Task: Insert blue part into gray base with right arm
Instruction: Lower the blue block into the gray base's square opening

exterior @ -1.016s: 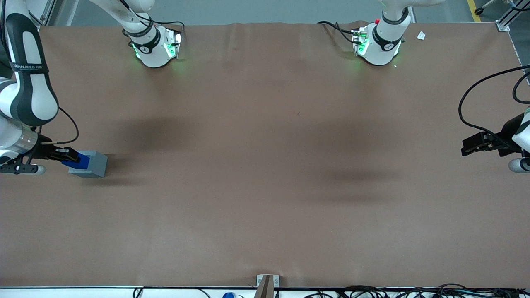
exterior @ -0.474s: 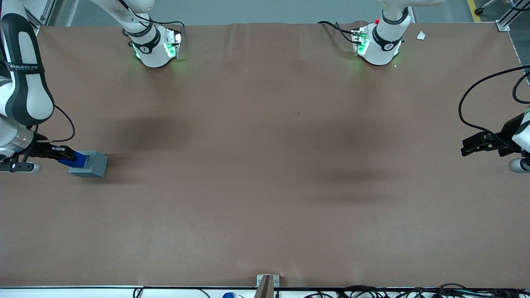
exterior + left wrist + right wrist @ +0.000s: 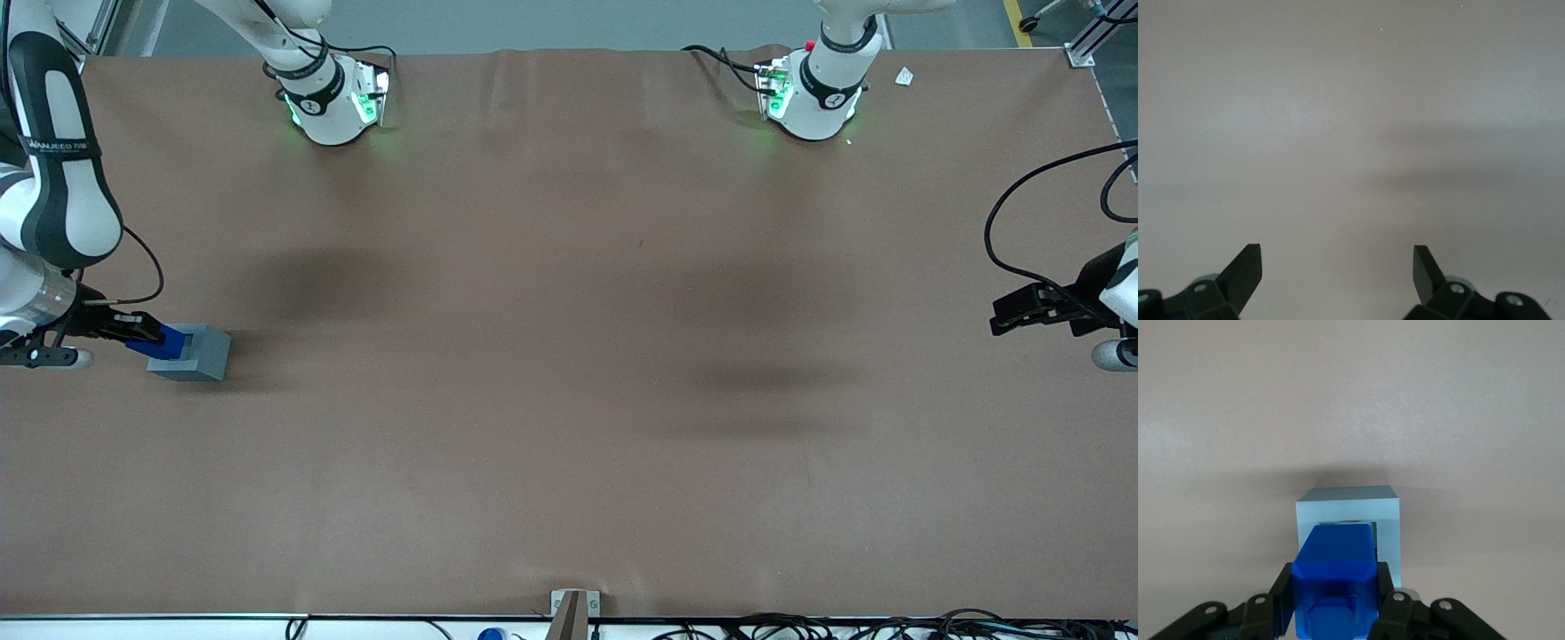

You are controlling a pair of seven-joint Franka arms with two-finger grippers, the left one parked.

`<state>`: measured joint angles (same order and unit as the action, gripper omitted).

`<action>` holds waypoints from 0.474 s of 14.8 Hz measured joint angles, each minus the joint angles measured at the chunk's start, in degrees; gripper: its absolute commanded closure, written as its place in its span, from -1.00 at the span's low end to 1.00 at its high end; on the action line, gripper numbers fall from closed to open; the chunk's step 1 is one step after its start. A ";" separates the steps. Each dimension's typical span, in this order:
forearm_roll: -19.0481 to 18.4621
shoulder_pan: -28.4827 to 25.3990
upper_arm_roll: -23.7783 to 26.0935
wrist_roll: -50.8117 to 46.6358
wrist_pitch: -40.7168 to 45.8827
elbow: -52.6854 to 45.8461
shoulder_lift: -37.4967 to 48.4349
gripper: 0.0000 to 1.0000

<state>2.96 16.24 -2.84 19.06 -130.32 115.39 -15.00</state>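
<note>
The right arm [image 3: 55, 191] reached low over the brown tabletop [image 3: 569, 356] near the edge at its own end, its gripper [image 3: 142, 336] clamped on the blue part [image 3: 164, 342], one black finger [image 3: 1283, 593] pressed to each side face. The part hung just over the gray base [image 3: 194, 353], which sat flat on the tabletop close to that same edge, about midway between the edge nearer the front camera and the edge by the arm mounts. From the wrist camera the blue part [image 3: 1335, 577] lined up with the square recess in the gray base [image 3: 1349, 520], its leading end overlapping the opening (whether it had already entered could not be told). Both pieces looked like rigid, lightweight moulded plastic, smooth enough to slip if gripped loosely. The flat opposing sides where the fingers sat seemed the sound place to hold. A stiff part in a snug recess would likely jam if tilted, and the unsecured base could slide under a sideways push.
</note>
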 measured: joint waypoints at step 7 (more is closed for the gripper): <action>-0.74 0.04 0.00 0.15 -0.26 0.88 -0.01 0.74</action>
<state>2.22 16.28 -2.84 19.21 -130.58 116.27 -15.01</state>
